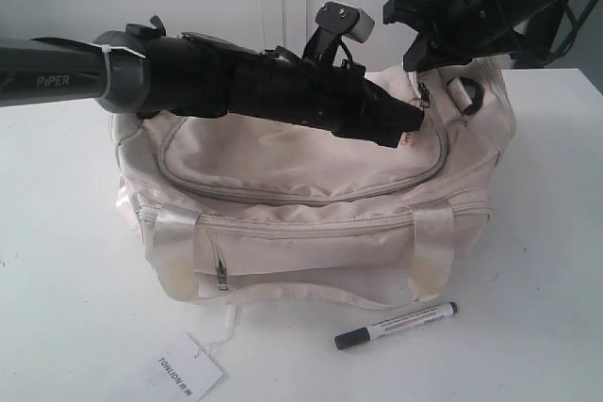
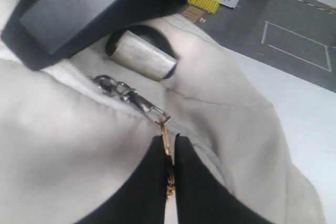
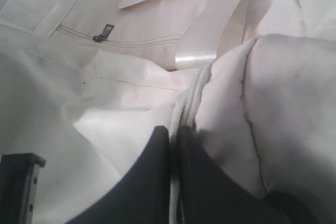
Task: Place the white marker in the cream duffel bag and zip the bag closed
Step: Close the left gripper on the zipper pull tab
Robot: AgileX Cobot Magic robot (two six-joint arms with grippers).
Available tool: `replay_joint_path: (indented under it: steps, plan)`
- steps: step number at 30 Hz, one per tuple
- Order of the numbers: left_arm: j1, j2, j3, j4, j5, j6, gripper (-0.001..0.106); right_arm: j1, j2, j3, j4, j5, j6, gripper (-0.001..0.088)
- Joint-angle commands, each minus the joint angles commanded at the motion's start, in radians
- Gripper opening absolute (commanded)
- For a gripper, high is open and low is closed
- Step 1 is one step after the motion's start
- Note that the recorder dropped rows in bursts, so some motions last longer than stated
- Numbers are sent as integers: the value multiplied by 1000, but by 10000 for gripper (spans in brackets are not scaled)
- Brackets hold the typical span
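A slim, black-capped white marker (image 1: pixel 396 325) lies on the white table (image 1: pixel 528 233) just in front of a large, soft-fabric cream duffel bag (image 1: pixel 311 176), not yet inside. It looks light, stiff and smooth (apt to roll), best pinched mid-barrel; the bag would likely sag under a pull. On the bag's top, the left gripper (image 2: pixel 169 140) is clamped on the gold zipper pull (image 2: pixel 165 131); the right gripper (image 3: pixel 173 132) is closed on fabric at the zipper seam (image 3: pixel 181 108). The black left arm (image 1: pixel 236 77) hides part of that seam; the bag's interior is unseen.

The matte black left arm (image 1: pixel 193 77) carries grey "PIPER" lettering (image 1: pixel 53 82), a white cable tie (image 1: pixel 117 50) and a black-fingered pincer (image 2: pixel 169 144).
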Motion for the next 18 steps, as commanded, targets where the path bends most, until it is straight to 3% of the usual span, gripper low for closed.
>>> replay_joint_path:
  steps: [12,18]
  plan:
    - [0,0,0,18,98,-54,0,0,0,0,0,0,0,0]
    - [0,0,0,144,126,-159,0,0,0,0,0,0,0,0]
